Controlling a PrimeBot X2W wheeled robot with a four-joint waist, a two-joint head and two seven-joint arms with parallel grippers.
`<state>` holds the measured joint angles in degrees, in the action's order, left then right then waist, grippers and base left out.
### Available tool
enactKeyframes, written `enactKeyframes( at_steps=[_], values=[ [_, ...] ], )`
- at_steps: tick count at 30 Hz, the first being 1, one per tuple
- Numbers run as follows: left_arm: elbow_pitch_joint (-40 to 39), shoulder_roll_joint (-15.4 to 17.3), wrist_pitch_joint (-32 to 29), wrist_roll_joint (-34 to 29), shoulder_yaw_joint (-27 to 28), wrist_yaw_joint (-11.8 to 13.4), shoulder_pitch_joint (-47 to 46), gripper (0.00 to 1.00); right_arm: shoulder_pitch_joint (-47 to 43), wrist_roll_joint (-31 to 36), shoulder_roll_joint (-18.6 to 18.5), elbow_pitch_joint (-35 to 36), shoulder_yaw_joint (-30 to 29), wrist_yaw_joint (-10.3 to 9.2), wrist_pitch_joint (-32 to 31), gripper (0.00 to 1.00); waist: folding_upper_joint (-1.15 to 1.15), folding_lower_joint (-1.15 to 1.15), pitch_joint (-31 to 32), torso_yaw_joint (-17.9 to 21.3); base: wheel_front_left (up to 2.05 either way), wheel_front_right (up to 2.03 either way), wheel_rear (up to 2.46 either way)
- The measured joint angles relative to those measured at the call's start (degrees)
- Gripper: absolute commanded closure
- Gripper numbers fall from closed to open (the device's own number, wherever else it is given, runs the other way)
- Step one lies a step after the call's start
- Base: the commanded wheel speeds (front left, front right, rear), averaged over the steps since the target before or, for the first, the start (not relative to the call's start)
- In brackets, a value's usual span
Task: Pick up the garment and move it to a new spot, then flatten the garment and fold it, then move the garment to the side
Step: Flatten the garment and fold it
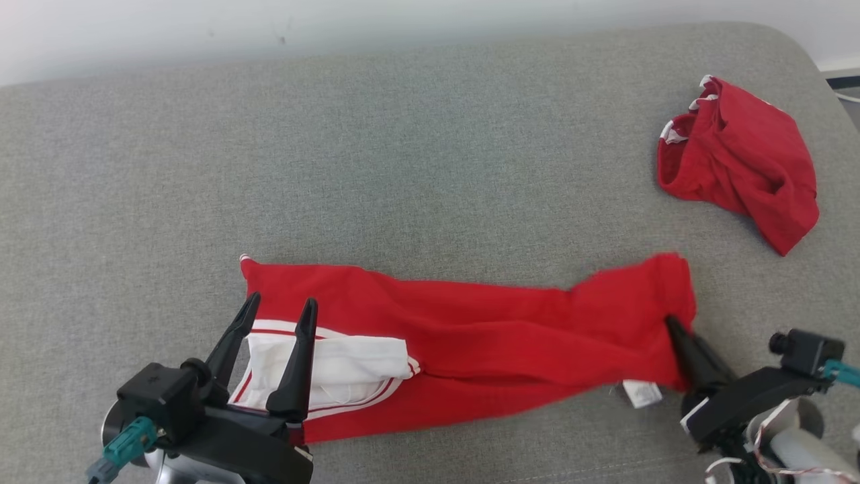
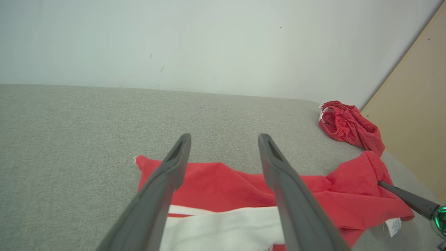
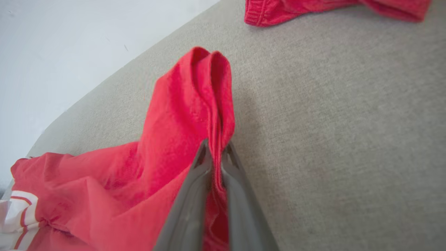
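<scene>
- Left hand wide, my fingers spread over the garment's white-striped end; contact unclear.
- Right hand clamped on the opposite end, red cloth bunched between my fingers.
- Garment lies stretched lengthwise along the near side of the grey cushion.
- Second red piece crumpled far right, well apart.

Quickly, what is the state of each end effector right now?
Left end effector: open, holding nothing, over the white-striped end of the red garment.
Right end effector: closed on the red garment's other end.
</scene>
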<state>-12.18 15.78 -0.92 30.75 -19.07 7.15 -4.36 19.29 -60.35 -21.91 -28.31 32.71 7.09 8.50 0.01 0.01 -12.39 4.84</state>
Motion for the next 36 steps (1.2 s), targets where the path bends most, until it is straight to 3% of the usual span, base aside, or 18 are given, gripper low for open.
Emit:
enactKeyframes(
  at_steps=[22, 36],
  values=[
    [-0.67, -0.70, -0.08, -0.10, -0.01, 0.00, -0.01, 0.00, 7.20, -1.80, -14.17, -0.43, -2.78, 0.04, 1.43, 1.00, 0.00, -0.01, 1.24, 0.65, 0.00, 0.00, 0.00],
    [0.05, -1.51, -0.09, -0.09, -0.73, 0.00, 0.03, 0.00, 7.40, -1.44, -13.29, 5.53, 3.36, 0.04, 1.07, 1.00, -0.01, -0.01, 2.66, 0.33, 0.00, 0.00, 0.00]
  ],
)
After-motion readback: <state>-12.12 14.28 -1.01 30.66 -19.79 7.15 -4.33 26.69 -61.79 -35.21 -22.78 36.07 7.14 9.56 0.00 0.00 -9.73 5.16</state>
